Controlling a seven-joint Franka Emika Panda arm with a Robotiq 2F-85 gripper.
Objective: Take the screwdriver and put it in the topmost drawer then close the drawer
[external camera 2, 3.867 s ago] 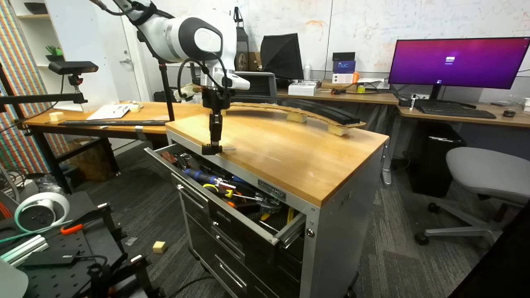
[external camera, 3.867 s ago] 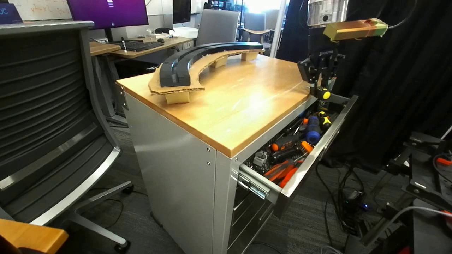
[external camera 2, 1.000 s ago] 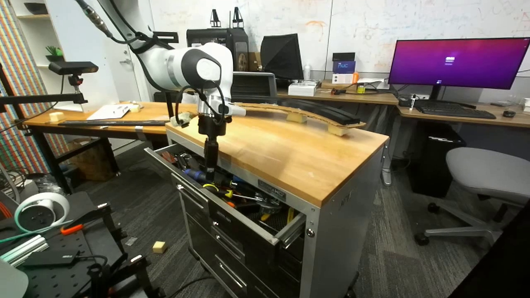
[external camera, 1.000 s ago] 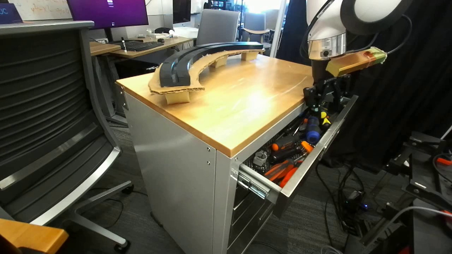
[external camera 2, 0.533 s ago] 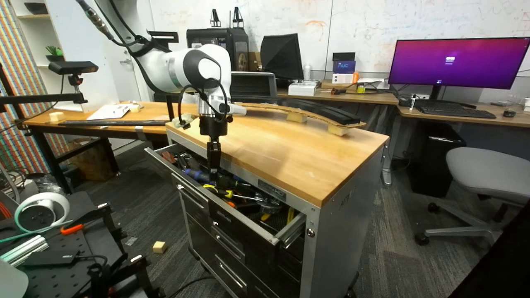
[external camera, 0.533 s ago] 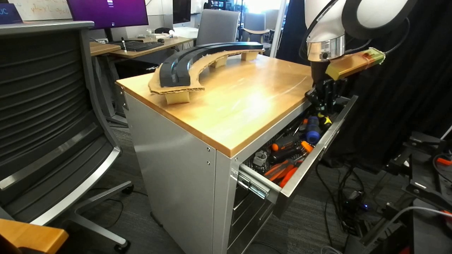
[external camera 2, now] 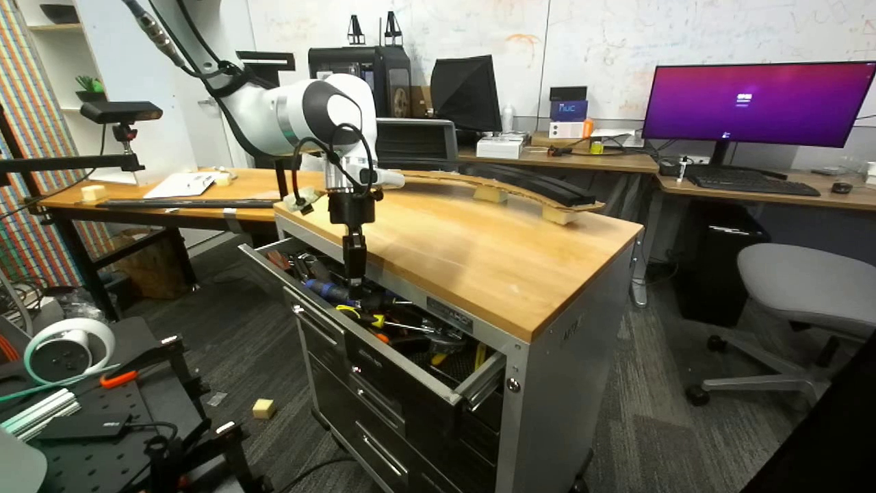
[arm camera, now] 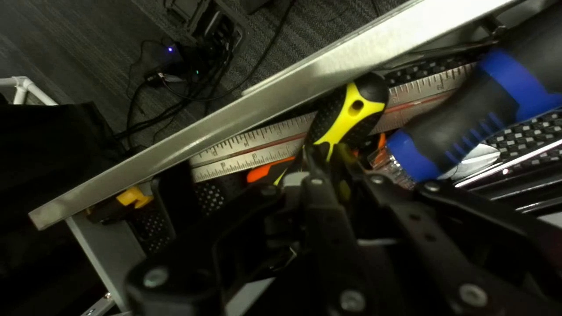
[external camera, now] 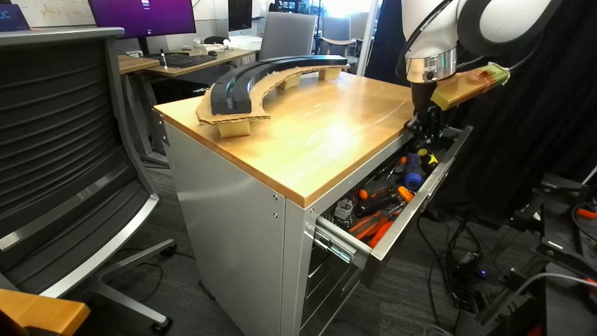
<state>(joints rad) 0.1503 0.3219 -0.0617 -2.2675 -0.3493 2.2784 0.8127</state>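
Note:
The screwdriver, a short black tool with a yellow end, is down inside the open topmost drawer [external camera: 399, 228]. Its yellow end [external camera: 422, 152] faces the camera in an exterior view, and its thin shaft [external camera 2: 402, 302] points toward the cabinet in an exterior view. My gripper [external camera: 431, 141] points down into the drawer near its far end; it also shows in an exterior view [external camera 2: 355, 290]. In the wrist view the fingertips [arm camera: 331, 164] are close together, with a dim black and yellow part of the handle between them. The fingers hide most of the screwdriver.
Several tools lie round the gripper: a blue and black handle [arm camera: 474, 109], a yellow and black handle [arm camera: 351, 105], a steel ruler [arm camera: 268, 147]. The wooden top's edge [external camera: 359, 168] runs beside the drawer. A curved grey piece [external camera 2: 540, 186] rests on cardboard at the back.
My gripper has come down from beside the wooden top into the drawer with the screwdriver. In the last second the hand has turned, and the shaft shows more. The drawer has not moved.

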